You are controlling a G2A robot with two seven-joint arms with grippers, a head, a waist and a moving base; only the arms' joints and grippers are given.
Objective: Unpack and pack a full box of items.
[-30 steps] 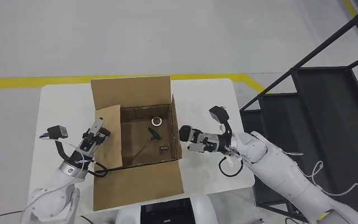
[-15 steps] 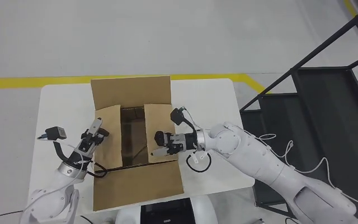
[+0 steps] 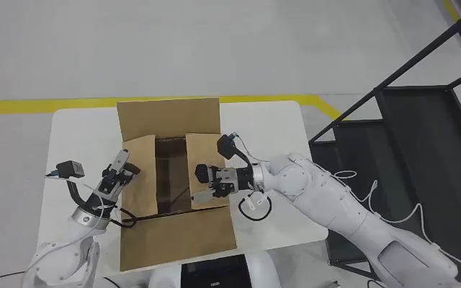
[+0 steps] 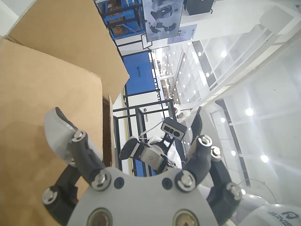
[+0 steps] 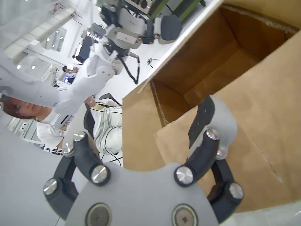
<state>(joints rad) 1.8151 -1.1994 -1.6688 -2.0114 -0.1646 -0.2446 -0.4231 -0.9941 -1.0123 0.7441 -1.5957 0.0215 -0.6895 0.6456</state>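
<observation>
Holding the right flap (image 3: 202,147) of the box (image 3: 169,119) down with the open right gripper (image 3: 200,181), left gripper (image 3: 126,164) open too, maybe slipping off and letting it pop up.

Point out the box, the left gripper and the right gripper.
box (image 3: 169,119), top view, on its back flap.
left gripper (image 3: 127,164), top view, midway between its fingertips.
right gripper (image 3: 200,183), top view, midway between its fingertips.

A white table (image 3: 266,122) holds 1 cardboard box (image 3: 169,119), side flaps partly folded inward
</observation>
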